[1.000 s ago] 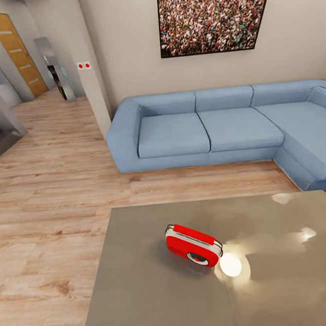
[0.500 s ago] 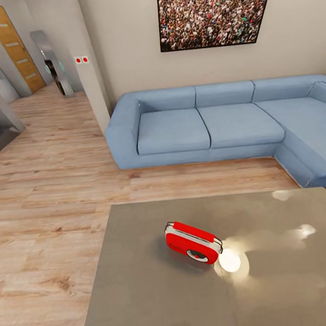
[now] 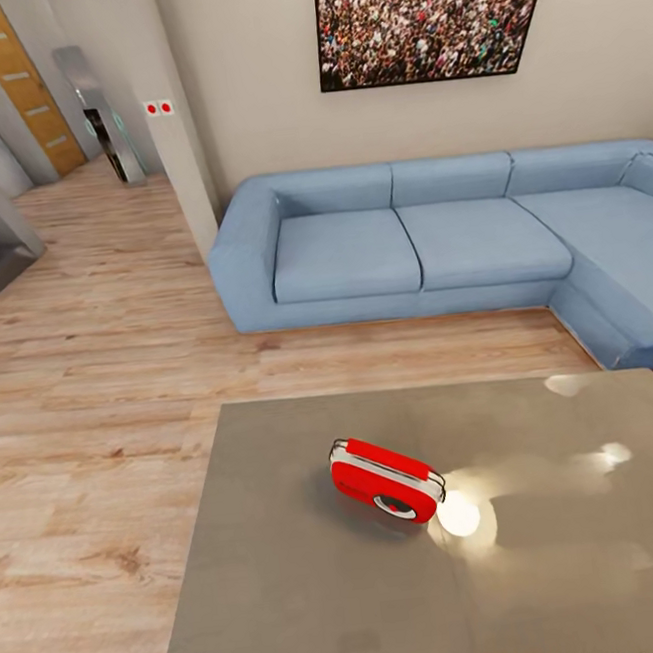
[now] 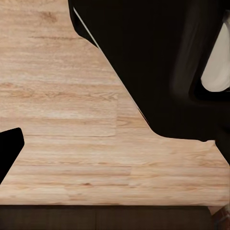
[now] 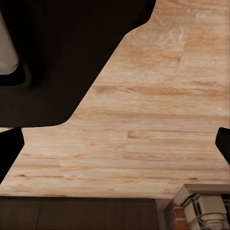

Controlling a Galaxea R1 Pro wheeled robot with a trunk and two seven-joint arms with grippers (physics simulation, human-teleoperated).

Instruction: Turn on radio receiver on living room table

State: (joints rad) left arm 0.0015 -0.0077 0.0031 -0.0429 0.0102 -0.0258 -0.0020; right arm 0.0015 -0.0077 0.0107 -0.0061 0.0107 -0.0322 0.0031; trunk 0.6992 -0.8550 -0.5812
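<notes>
The red radio receiver [image 3: 386,480] is seen in the lower middle of the head view, lying on the grey table [image 3: 294,591]. It has not been touched yet. Reaching and switching are left. The grippers look open.

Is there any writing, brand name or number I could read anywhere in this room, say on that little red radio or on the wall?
None can be read.
Radio receiver: red shell, round dial, no legible brand or numbers.
Crowd picture: tiny figures, no text.
Wall plate with two red dots: no lettering visible.
Wooden door: pale panels, no sign.
</notes>
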